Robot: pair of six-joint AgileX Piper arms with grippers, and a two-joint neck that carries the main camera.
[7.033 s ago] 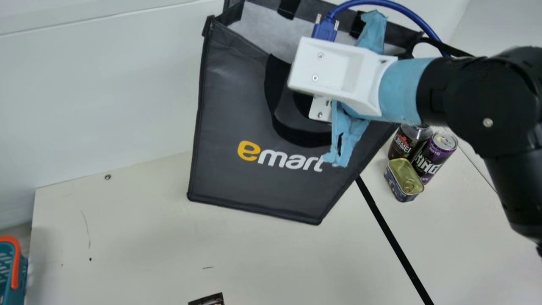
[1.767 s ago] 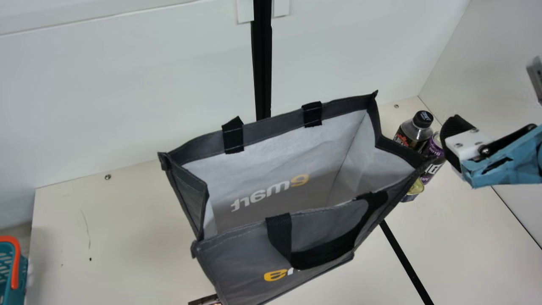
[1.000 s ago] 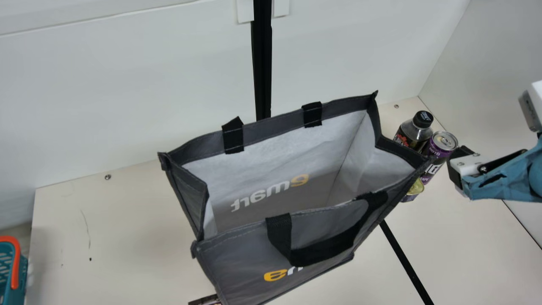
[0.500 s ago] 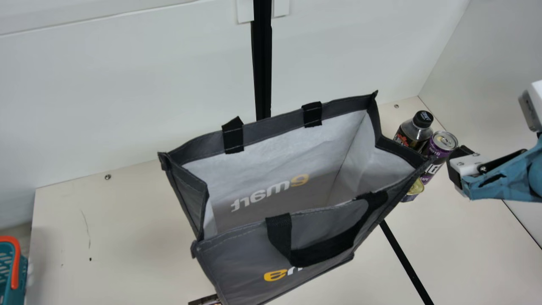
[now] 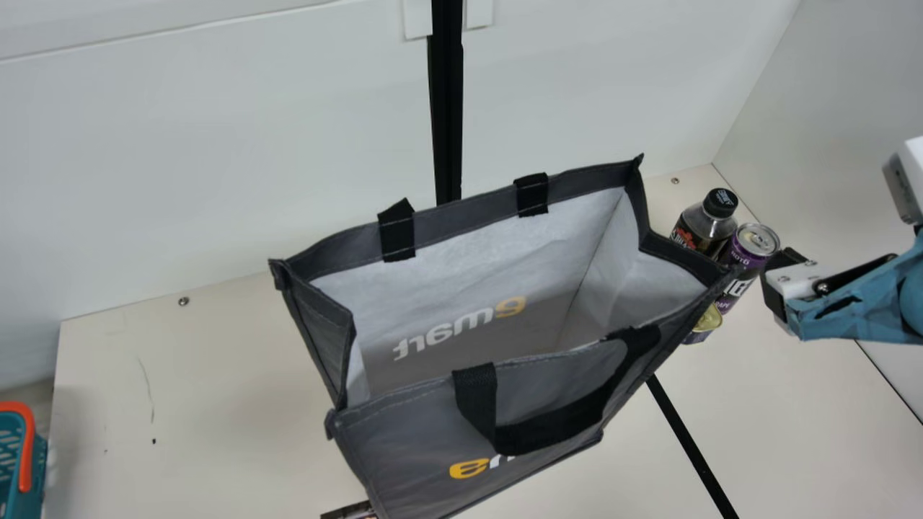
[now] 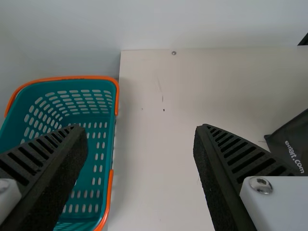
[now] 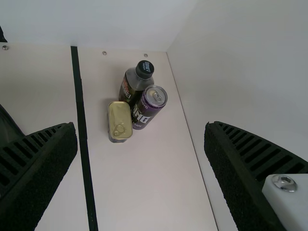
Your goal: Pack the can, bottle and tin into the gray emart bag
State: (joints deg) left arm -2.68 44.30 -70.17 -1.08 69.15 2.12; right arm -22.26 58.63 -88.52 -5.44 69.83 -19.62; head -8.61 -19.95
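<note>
one purple can [image 7: 146,109], one dark-capped bottle [image 7: 134,83], one gold-topped tin [image 7: 119,116], one open gray emart bag [image 5: 404,432]. both arms' jaws are spread.

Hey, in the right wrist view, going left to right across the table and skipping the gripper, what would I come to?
Bag → black stripe → tin → bottle → can.

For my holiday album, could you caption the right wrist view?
Bottle, purple can and tin stand grouped beyond the open right gripper.
</note>
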